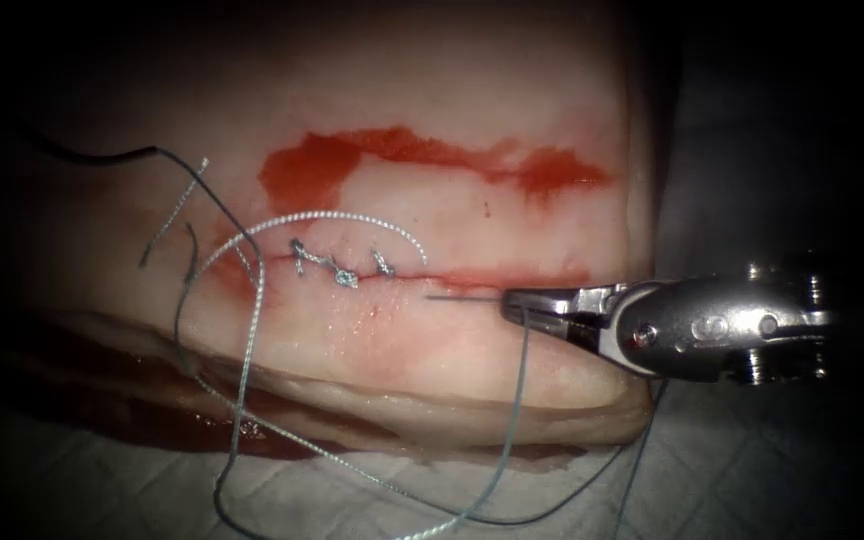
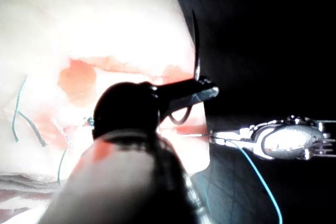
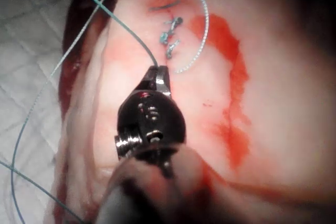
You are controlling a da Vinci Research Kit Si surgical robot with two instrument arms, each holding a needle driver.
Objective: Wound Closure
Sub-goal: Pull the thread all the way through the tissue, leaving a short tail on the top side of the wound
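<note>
While the right claw (image 1: 512, 303) clamps thread (image 1: 515, 400) right of the cut (image 1: 432, 272), the left claw (image 2: 207, 90) grips the needle (image 2: 195, 45) mid-curve, clear of tissue (image 1: 432, 350).

A surgical-training lab bench; a slab of pork-belly tissue (image 1: 372, 130) lies on a white quilted pad (image 1: 712, 470) over the bench, its cut stitched with thread (image 1: 242, 370) and smeared with red fluid (image 1: 312, 165); a steel robotic claw (image 1: 512, 303) reaches in from the tissue's right edge.
</note>
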